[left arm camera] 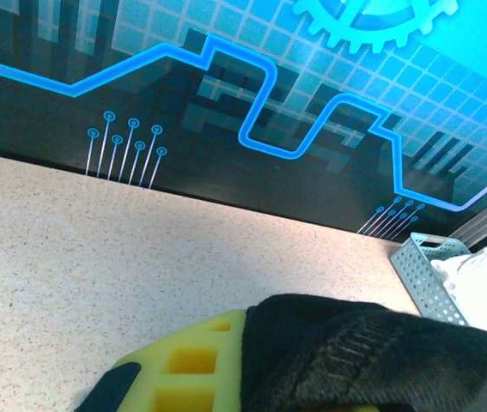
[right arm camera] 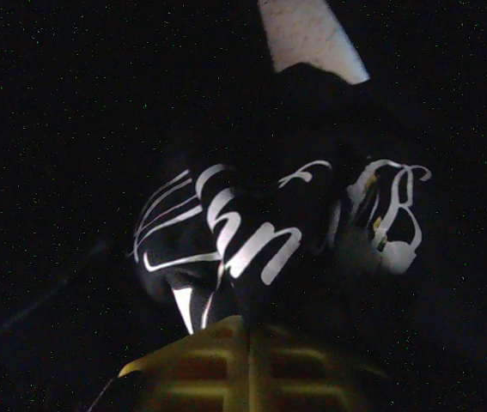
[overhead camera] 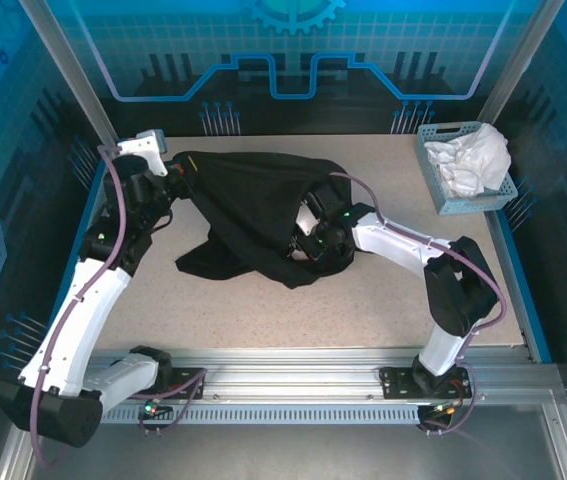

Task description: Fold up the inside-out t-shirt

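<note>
We judge that the task is at an early step: the inside-out t-shirt (overhead camera: pixel 253 200) is not yet laid flat, so no fold can begin. It is a crumpled black heap, partly lifted off the far half of the desk (overhead camera: pixel 363 300), between the middle and the far left corner.

The left end effector (overhead camera: pixel 175 166) is near the far left corner, and it appears to be clenched on an edge of the shirt. In the left wrist view, the black cloth (left arm camera: pixel 380 360) lies over one yellow finger (left arm camera: pixel 187 365).

The right end effector (overhead camera: pixel 305 232) is buried in the heap near the middle of the desk, and it is grasping the cloth. Its wrist view is very dark. We see there only two yellow fingers (right arm camera: pixel 243 369) and white printed lettering (right arm camera: pixel 260 240) on bunched cloth.

In our judgement, the next move calls for drawing the two arms apart, so that the cloth spreads and its sleeves and hem can be found.

The shape of the shirt is hard to make out, because collar, sleeves and hem are lost in the black folds. A basket (overhead camera: pixel 433 175) with a white garment (overhead camera: pixel 473 155) stands at the far right corner, well apart from the shirt.
</note>
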